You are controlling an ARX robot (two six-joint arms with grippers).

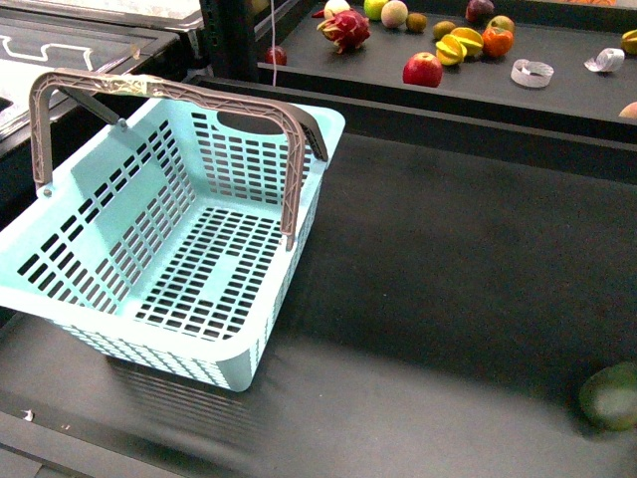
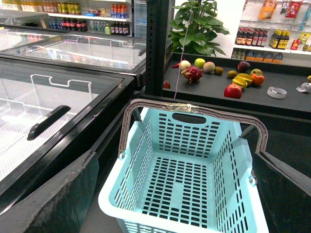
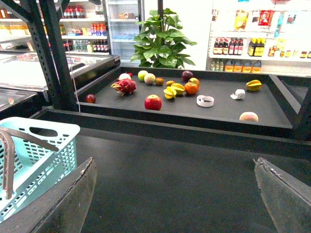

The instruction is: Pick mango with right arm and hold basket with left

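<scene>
The dark bench (image 1: 448, 279) fills most of the front view. Its right half is mostly bare and open, and its near edge is cut off by the frame. To the left of it stands a glass-lidded freezer (image 2: 58, 97), only partly in view.

The basket (image 1: 199, 259) sits on the left part of the bench with nothing in it. Its left rim runs out of the front view. Its two handles (image 1: 169, 92) are raised and meet at the top, where a strip of tape shows.

Behind the bench is a raised tray (image 3: 218, 109) with a low rim, and fruit is scattered over it. A leafy plant (image 3: 163, 41) and shelves of bottles (image 3: 252, 46) stand beyond; their labels are too small to read.

Neither arm shows in the front view. The left hand (image 2: 173, 158) has its fingers (image 2: 63, 199) spread wide and grips nothing. The basket lies beyond them, and they do not touch it. The right hand (image 3: 175, 162) is likewise wide open and holds nothing, over bare bench.

A dark green fruit (image 1: 610, 396), blurred and partly cut off, lies at the near right of the bench.

The mango (image 3: 253, 85) is hard to make out. It seems to be the dark green fruit at the near right of the bench, well apart from both hands.
</scene>
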